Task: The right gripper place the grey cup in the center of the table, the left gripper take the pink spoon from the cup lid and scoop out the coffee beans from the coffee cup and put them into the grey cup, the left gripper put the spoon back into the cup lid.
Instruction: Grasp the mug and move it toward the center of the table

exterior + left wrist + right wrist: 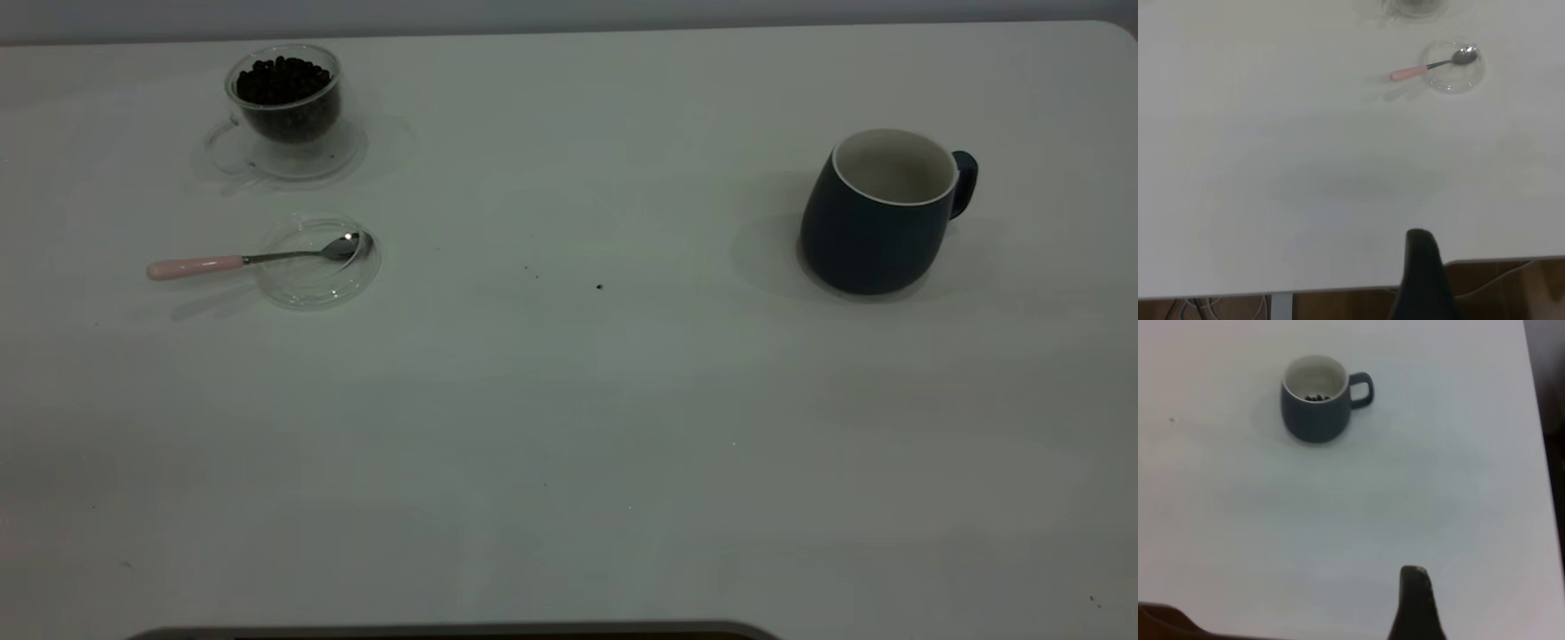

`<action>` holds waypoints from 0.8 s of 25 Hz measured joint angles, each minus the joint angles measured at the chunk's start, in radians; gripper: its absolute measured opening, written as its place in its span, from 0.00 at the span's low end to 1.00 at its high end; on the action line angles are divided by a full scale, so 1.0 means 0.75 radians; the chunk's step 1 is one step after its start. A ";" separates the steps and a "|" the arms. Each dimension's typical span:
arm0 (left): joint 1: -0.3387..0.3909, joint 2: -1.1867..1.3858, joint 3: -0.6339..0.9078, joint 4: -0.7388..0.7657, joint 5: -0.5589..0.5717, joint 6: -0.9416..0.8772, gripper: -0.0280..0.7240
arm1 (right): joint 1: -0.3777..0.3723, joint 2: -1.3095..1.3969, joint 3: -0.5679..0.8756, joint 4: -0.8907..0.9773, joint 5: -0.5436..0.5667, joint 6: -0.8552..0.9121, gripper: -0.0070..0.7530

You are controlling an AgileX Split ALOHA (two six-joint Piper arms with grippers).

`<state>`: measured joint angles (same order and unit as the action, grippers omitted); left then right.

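- Over on the right side of the table (569,444) sits the grey cup (880,213), upright, handle turned away from centre; glazed ceramic, probably heavy and slick, so I'd pinch the rim or handle
- your right gripper (1415,603) is well short of it; only one dark tip shows, so can't tell if it's spread
- left gripper (1425,273) same story, far from the pink spoon (253,259) resting bowl-first in the cup lid (317,262)

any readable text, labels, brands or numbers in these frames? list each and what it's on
None: no words, labels, brands or numbers show in any view.
grey cup: plain, no print.
coffee cup, cup lid: clear glass, unmarked.
pink spoon: no marking visible.
table: only tiny dark specks.
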<state>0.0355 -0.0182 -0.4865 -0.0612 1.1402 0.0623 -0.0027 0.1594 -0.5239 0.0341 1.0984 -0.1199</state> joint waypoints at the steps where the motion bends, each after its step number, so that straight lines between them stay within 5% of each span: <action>1: 0.000 0.000 0.000 0.000 0.000 0.000 0.82 | 0.000 0.088 -0.025 -0.011 -0.025 -0.015 0.78; 20: 0.000 0.000 0.000 0.000 0.000 0.000 0.82 | 0.000 2.157 -0.702 -0.084 -0.550 -0.718 0.78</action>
<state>0.0355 -0.0182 -0.4865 -0.0612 1.1402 0.0623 -0.0027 1.7771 -1.0505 -0.0293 0.6857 -0.6581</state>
